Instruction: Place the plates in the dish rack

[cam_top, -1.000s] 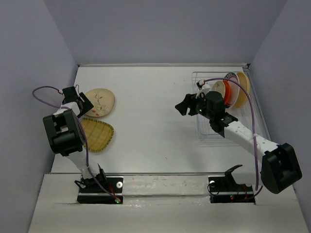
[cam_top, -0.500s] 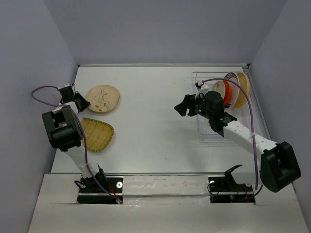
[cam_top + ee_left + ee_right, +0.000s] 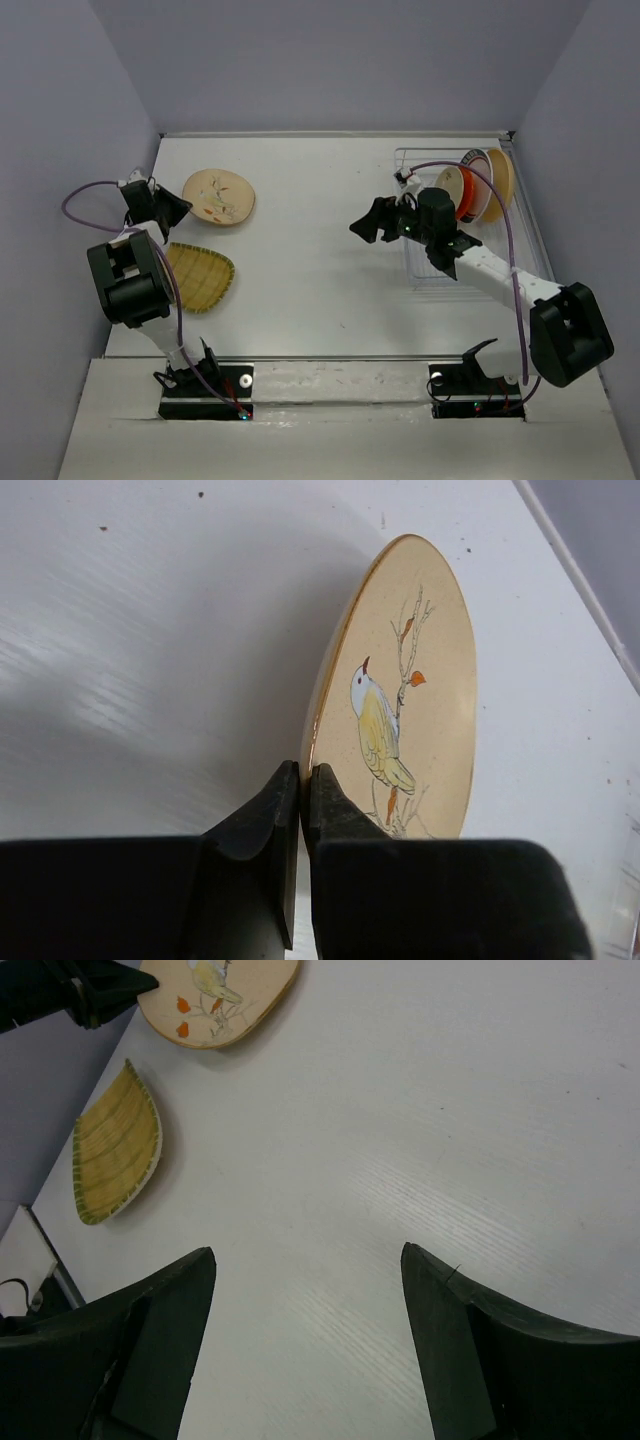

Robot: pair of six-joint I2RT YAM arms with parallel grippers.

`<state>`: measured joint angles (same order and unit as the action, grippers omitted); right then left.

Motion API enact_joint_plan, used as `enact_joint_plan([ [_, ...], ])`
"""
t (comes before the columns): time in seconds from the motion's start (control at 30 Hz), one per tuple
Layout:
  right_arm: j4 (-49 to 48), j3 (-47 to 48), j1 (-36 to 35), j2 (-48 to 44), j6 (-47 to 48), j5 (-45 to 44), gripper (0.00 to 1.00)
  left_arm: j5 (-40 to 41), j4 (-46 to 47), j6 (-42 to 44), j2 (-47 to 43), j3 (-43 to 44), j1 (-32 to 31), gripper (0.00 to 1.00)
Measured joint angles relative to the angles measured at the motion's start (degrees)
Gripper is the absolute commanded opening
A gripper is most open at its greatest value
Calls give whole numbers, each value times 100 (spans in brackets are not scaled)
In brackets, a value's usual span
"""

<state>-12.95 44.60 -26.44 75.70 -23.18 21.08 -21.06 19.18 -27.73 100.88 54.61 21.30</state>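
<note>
My left gripper (image 3: 301,782) pinches the rim of the bird plate (image 3: 415,700), while my right gripper (image 3: 308,1260) hangs spread open above the table (image 3: 450,1110).

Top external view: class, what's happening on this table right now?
The left tool is shut on the rim of the cream bird plate at the far left. The yellow ridged plate lies flat nearby, untouched. The right tool hangs open beside the dish rack, where other plates already stand on edge.
</note>
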Motion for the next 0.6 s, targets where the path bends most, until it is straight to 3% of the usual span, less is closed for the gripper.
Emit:
enact_joint_plan([
  [0.13, -111, 35, -83, 162, -229, 284, 84, -96, 221, -144, -328, -271, -37, 6],
  [0.6, -254, 1541, -745, 1578, -962, 667, 86, -323, 789, -1176, -1285, -1303, -450, 6],
])
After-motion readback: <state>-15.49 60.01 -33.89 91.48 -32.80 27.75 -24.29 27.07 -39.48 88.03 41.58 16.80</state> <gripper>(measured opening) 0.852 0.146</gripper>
